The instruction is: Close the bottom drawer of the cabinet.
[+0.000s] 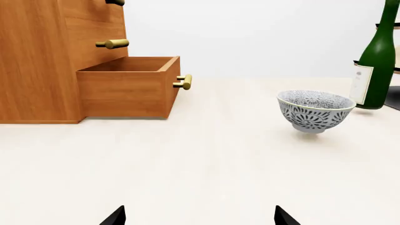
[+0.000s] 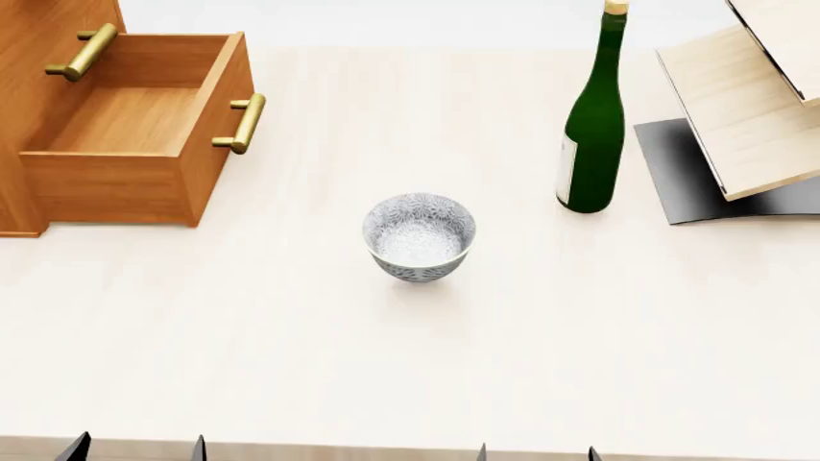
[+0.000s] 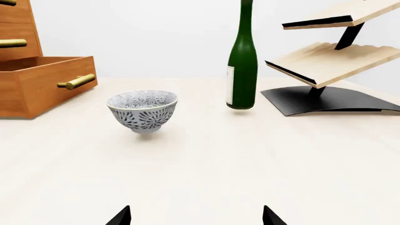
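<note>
The orange-brown cabinet (image 2: 38, 24) stands at the table's far left. Its bottom drawer (image 2: 129, 125) is pulled out, its plain wood interior empty, its brass bar handle (image 2: 244, 123) facing right. The drawer also shows in the left wrist view (image 1: 128, 86) and the right wrist view (image 3: 37, 84). My left gripper (image 2: 134, 449) is open and empty at the near table edge, well short of the drawer. My right gripper (image 2: 536, 453) is open and empty at the near edge, further right. In the wrist views only the fingertips (image 1: 115, 216) (image 3: 122, 216) show.
A blue-patterned bowl (image 2: 420, 235) sits mid-table between the grippers and the drawer front. A green wine bottle (image 2: 592, 125) stands right of it. A pale wood rack (image 2: 750, 96) on a black base is at far right.
</note>
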Controlling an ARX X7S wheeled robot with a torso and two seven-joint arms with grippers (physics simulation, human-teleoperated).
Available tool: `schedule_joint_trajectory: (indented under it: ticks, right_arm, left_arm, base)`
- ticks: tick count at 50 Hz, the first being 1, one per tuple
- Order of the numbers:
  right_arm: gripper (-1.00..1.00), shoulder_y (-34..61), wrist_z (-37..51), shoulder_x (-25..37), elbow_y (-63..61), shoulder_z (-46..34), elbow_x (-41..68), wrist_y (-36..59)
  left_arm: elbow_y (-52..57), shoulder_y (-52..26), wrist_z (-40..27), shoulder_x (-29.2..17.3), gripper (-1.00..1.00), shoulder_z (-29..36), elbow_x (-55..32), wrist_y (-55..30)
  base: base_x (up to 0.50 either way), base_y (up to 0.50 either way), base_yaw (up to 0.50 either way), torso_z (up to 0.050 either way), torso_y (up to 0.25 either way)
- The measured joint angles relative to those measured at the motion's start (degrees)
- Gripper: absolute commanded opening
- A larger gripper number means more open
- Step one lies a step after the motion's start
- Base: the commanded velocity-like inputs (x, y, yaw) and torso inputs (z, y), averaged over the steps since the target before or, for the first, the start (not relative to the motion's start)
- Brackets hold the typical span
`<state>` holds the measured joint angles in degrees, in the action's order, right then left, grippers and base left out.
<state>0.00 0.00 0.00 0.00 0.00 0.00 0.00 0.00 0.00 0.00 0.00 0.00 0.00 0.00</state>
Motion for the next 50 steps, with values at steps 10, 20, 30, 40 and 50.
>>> schedule_joint_trajectory:
  ticks: [10, 20, 30, 40, 50]
  right_arm:
    - [1.00, 0.0, 1.6, 1.0, 0.1, -1.2, 1.0, -0.1]
    - [1.00, 0.3, 4.1, 2.0, 0.3, -2.3, 2.0, -0.4]
    - [1.00, 0.5, 6.7, 2.9, 0.4, -3.2, 2.5, 0.3]
    - [1.00, 0.6, 8.3, 4.5, -6.3, -3.7, 3.7, 7.0]
    - [1.00, 2.2, 9.9, 5.7, -15.7, -5.3, 3.4, 16.2]
  left_arm:
    - [0.1, 0.1, -1.5, -1.1, 1.00, 1.3, -0.8, 0.1]
    - [0.2, 0.2, -3.0, -2.5, 1.00, 2.7, -1.6, 0.5]
    - [0.3, 0.6, -2.8, -4.1, 1.00, 3.9, -3.1, 1.6]
    - [9.3, 1.3, -4.3, -5.8, 1.00, 4.3, -3.9, -5.8]
    - [20.4, 0.5, -5.9, -7.3, 1.00, 4.8, -4.1, -15.0]
  base:
    - [0.00, 0.00, 0.00, 0.000, 0.000]
    - [0.00, 0.00, 0.00, 0.000, 0.000]
    - [0.00, 0.00, 0.00, 0.000, 0.000]
    - [0.00, 0.00, 0.00, 0.000, 0.000]
    - [0.00, 0.00, 0.00, 0.000, 0.000]
